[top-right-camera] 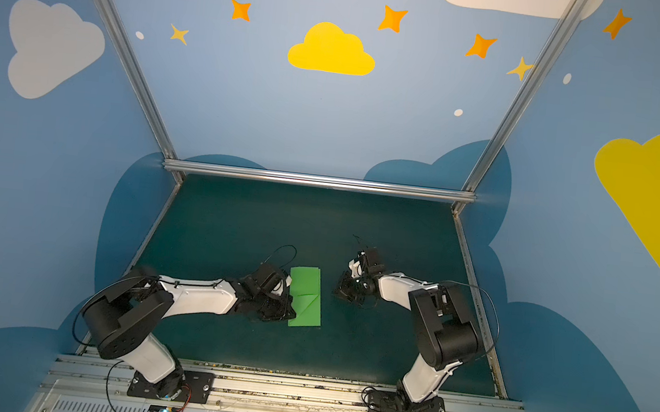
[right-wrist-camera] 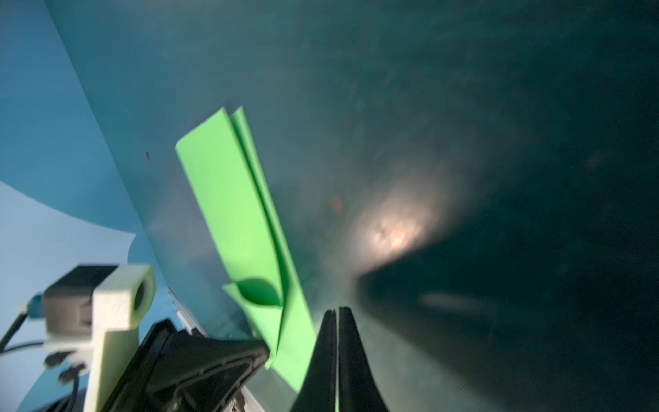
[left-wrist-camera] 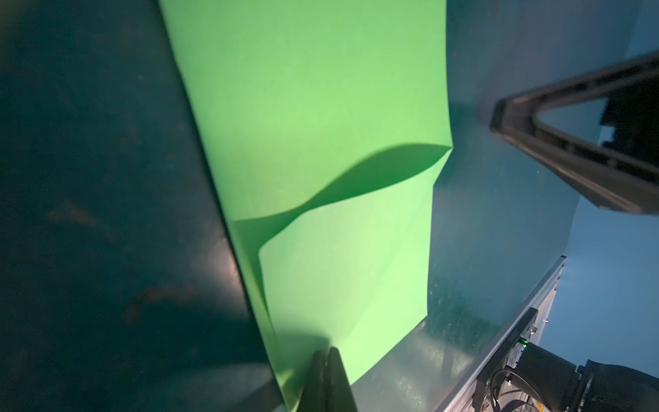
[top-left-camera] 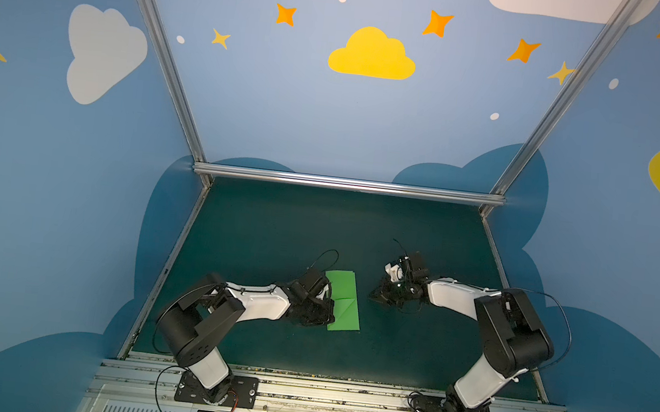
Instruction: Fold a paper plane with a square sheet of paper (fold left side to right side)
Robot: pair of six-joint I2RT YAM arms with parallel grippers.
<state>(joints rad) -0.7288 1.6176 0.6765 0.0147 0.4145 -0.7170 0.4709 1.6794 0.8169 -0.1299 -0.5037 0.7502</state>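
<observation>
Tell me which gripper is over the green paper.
The left gripper: its shut tips sit over the left edge of the paper. The right gripper, also shut, is off it, over the mat.

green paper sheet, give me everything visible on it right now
The green paper is thin, plain and matte, folded into a narrow two-layer rectangle lying on the dark teal mat. A diagonal crease marks a triangular flap at its near end; one layer edge bows up. The shut left end effector sits at its left edge, contact unclear; the shut right end effector stands apart on its right.
</observation>
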